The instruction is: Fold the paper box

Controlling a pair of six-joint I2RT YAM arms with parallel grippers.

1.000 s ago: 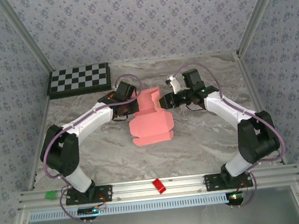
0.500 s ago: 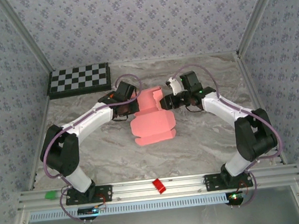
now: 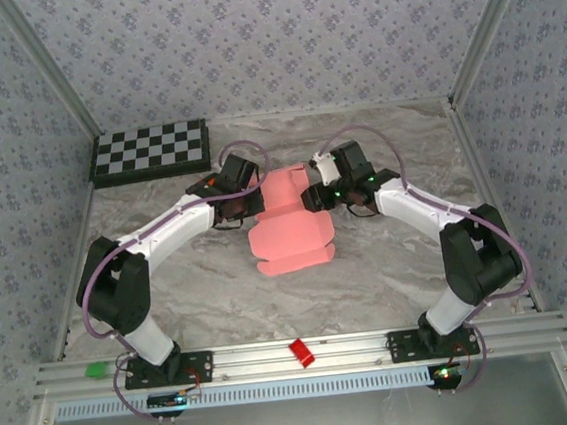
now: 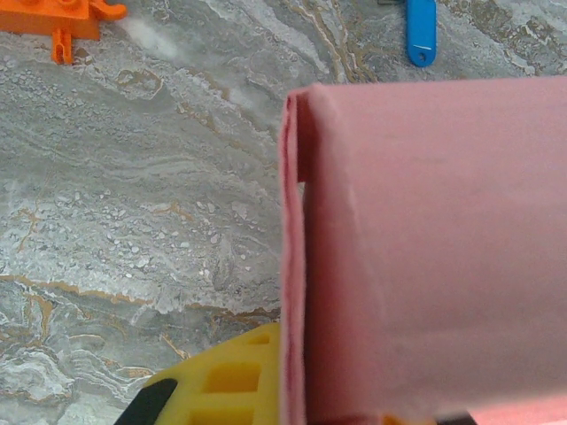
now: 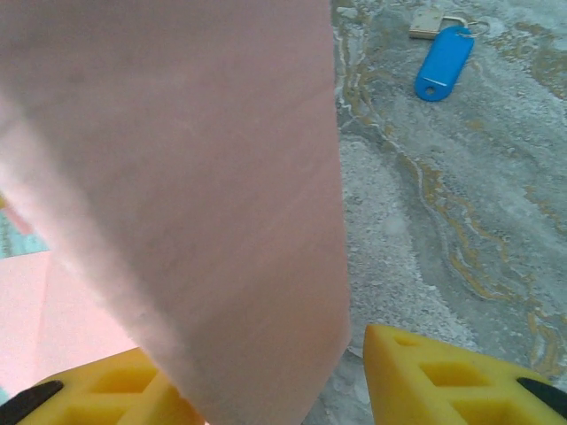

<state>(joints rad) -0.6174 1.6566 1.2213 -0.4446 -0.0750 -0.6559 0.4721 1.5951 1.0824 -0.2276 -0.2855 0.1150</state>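
You are looking at the paper box lying in the middle of the desk. Your left hand is meeting its far part at 9 o'clock, your right hand at 3 o'clock. A checkerboard is sitting at 10 o'clock.

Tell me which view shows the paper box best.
Top external: nearly the whole box is in view, its outline and flaps readable. Left wrist gives only a close folded edge and one panel; right wrist, a blurred pink sheet close up.

One paper box, two arms, one checkerboard, one blue tag
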